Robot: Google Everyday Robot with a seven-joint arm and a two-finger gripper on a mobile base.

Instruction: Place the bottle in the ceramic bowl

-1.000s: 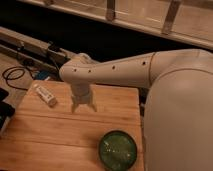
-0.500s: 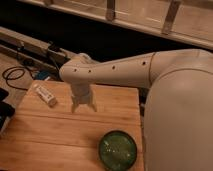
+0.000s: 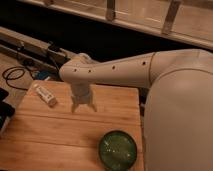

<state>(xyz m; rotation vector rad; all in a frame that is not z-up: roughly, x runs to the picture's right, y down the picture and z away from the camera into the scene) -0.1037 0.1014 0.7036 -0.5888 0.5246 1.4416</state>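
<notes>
A small white bottle [image 3: 44, 95] with a reddish mark lies on its side near the far left corner of the wooden table [image 3: 45, 135]. The glossy dark-green ceramic bowl [image 3: 117, 149] sits at the front right of the table, nothing inside it. My gripper [image 3: 83, 107] hangs over the middle of the table's far part, to the right of the bottle and apart from it. Its fingers point down and stand open with nothing between them.
My white arm [image 3: 150, 70] reaches in from the right and fills that side. Black cables [image 3: 15, 75] lie on the floor beyond the table's left corner. A dark object [image 3: 4, 112] sits at the left edge.
</notes>
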